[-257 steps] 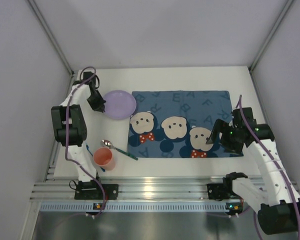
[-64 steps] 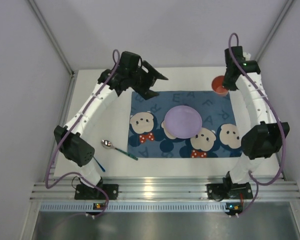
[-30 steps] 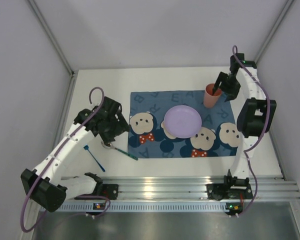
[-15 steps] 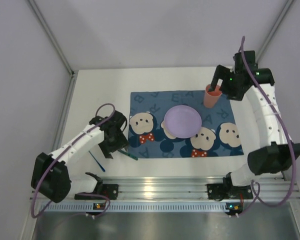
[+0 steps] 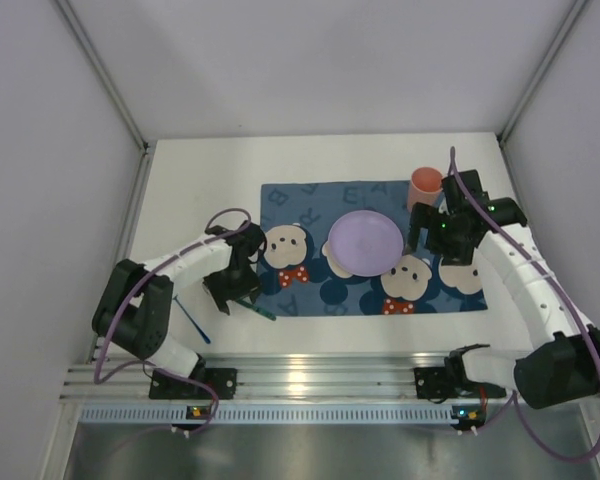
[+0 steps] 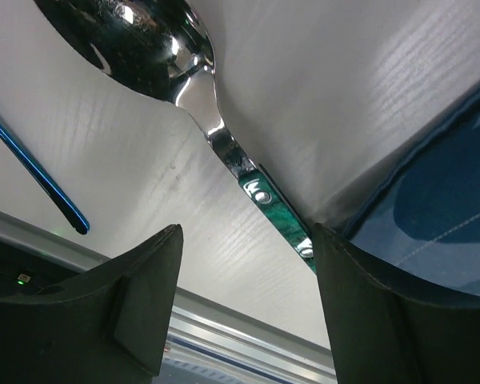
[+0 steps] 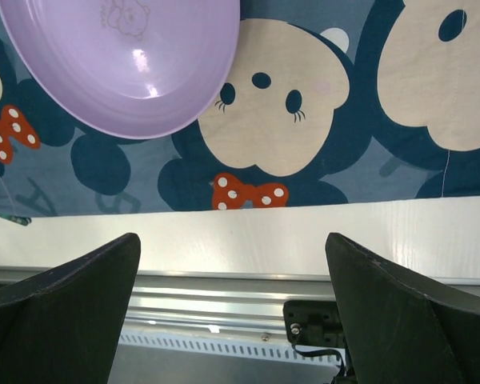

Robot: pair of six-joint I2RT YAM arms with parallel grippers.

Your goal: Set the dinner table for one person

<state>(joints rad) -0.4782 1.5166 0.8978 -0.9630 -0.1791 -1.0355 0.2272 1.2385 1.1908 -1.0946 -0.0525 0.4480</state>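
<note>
**Left wrist: spoon pick-up**

White dinner table [image 5: 200, 180] fills the middle of the top external frame. The blue placemat [image 5: 300, 200] lies at centre, bearing the purple plate [image 5: 365, 242], with the orange cup [image 5: 425, 185] at its upper-right corner. Lower left, the left gripper [image 6: 246, 240] holds 2 fingers [image 6: 136, 304] wide over the spoon [image 6: 216, 132]. Best to descend squarely and pinch the green handle. Right gripper [image 7: 232, 240] hangs wide, empty.

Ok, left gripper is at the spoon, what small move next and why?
Probably close the left gripper on the spoon at its green handle, lowering first if needed. Its jaws stand open with the handle between them, and the spoon lies on the table at the placemat edge, away from the plate.
</note>
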